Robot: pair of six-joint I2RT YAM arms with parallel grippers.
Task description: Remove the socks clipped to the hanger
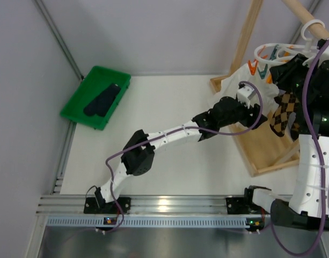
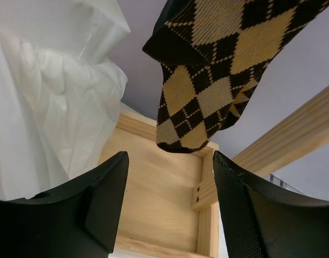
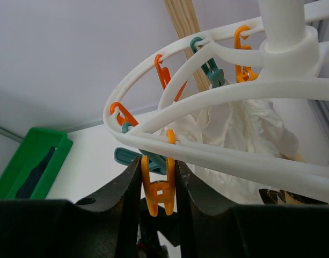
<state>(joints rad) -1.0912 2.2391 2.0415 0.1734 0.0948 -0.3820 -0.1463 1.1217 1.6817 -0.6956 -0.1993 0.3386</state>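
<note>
The argyle sock [image 2: 218, 80] hangs down from the hanger [image 3: 245, 90], over the far right corner of the bench [image 1: 169, 102]. The hanger hooks on a wooden pole [image 1: 301, 13] there.

The right claw [image 3: 158, 177] is up at the ring of the hanger. It pinches an orange clip [image 3: 158, 191] between its two fingers. The left claw [image 2: 169, 193] is moving toward the toe of the argyle sock. Its fingers are spread wide and hold nothing. The sock is not between them yet.

A dark sock [image 1: 102, 99] lies in the green tray [image 1: 108, 75] at the far left edge of the bench. So I think part of the job is done. The argyle sock is not off yet, so there is more to do.

Some things are hard to see. I cannot tell if the pinched clip is the one that holds the argyle sock. I cannot tell if the tray has one sock or more. The big white cloth [image 2: 46, 107] and the right arm hide part of the hanger, so more socks could be behind them. The wooden rack [image 2: 164, 199] stands below.
</note>
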